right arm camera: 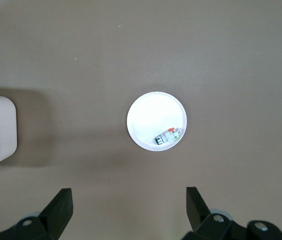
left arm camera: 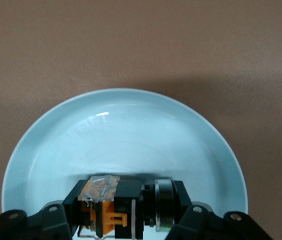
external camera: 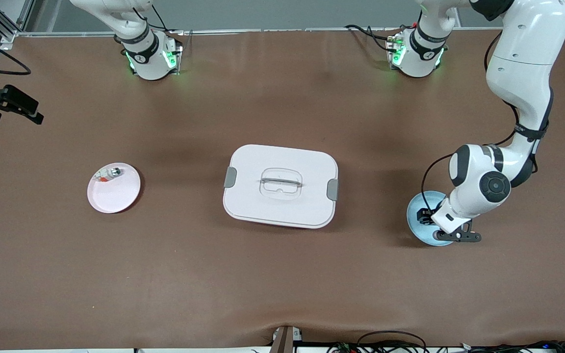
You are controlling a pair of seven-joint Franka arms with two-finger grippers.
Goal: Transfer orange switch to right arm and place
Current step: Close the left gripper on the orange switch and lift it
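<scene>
Landmark: the white lidded box (external camera: 280,186) at the middle of the table (external camera: 282,284).

Left arm: its claw (external camera: 429,219) is down in the light blue plate (external camera: 417,208), which lies toward the left arm's end of the table from the box. In the left wrist view the orange switch (left arm camera: 126,207) lies on its side in the plate (left arm camera: 126,135), between the claw's (left arm camera: 128,220) two fingers (left arm camera: 183,200). The fingers stand just beside the part at either end. Whether they already press on it cannot be told, so the grip is unconfirmed.

Right arm: only its base and claw show in the front view, and it waits. The right wrist view shows its claw (right arm camera: 128,205) spread wide and empty, high over the table above the pink plate (right arm camera: 146,112). That plate (external camera: 118,196) lies toward the right arm's end of the table from the box and holds a small silvery piece (external camera: 108,174) with an orange-red speck.

Step in hand, as judged: the pick-up of the switch by the left arm. The handover and the placing are not yet done.

Next move, as judged: a firm closure on the switch and a straight lift clear of the plate's rim. The part should then be carried toward the box and presented with one end exposed for the right claw.

Risk: the switch is small and rounded and may roll or twist out of a loose pinch.
</scene>
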